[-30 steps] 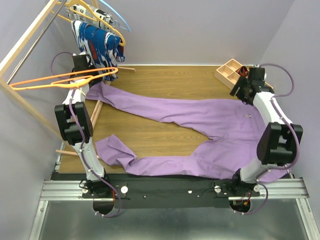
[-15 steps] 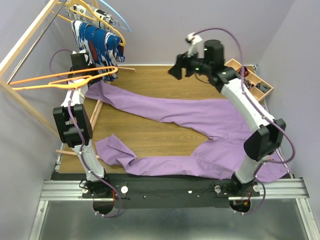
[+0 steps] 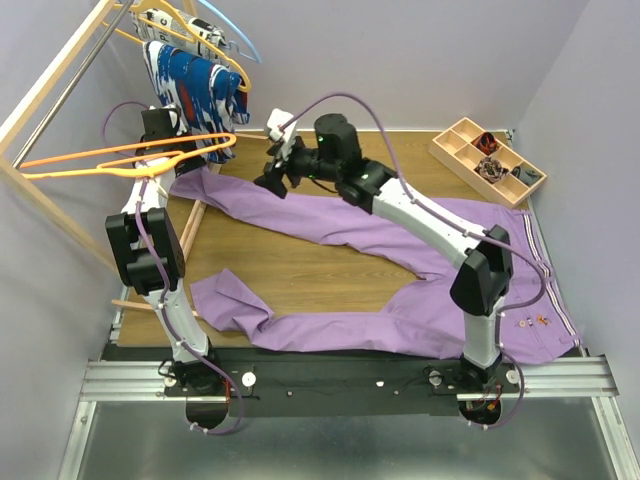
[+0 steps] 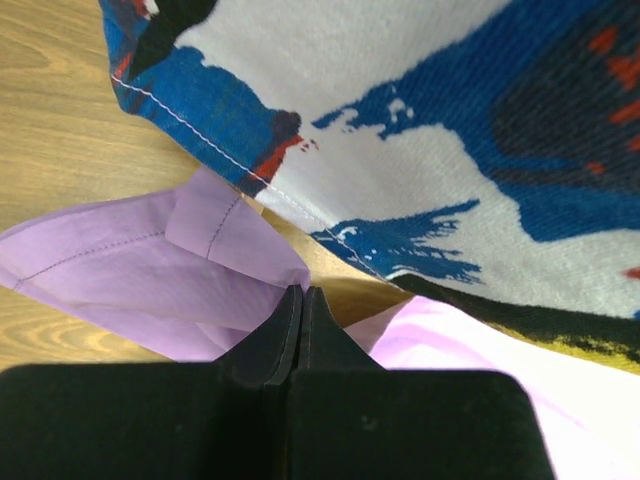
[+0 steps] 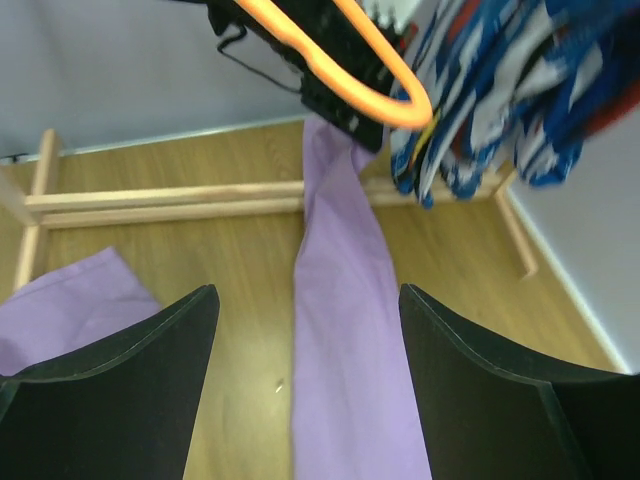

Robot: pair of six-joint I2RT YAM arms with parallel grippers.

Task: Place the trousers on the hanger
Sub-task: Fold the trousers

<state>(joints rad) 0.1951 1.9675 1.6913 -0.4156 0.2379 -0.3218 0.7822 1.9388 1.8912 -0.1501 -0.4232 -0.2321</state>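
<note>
The lilac trousers [image 3: 400, 235] lie spread over the table, waistband at the right and one leg running up to the rear left. The orange hanger [image 3: 100, 160] hangs level in the air there, and my left gripper [image 3: 168, 158] is shut on the end of that leg. The left wrist view shows those fingers [image 4: 302, 295] pinching the leg's end [image 4: 120, 270] between their tips. My right gripper [image 3: 270, 175] hovers open over the same leg. In its own view the leg [image 5: 345, 330] passes between the wide jaws [image 5: 305, 340], untouched, with the hanger [image 5: 370, 70] ahead.
A blue, white and red patterned garment [image 3: 195, 85] hangs on the wooden rack [image 3: 50, 90] at the rear left, beside a paler orange hanger [image 3: 160, 20] and a light blue one [image 3: 235, 35]. A wooden compartment tray [image 3: 487, 160] sits rear right. The rack's base rail [image 5: 170, 200] crosses the table.
The right arm has swung from the rear right corner across to the left, over the upper trouser leg, uncovering the waistband. The left arm and hanger have barely moved.
</note>
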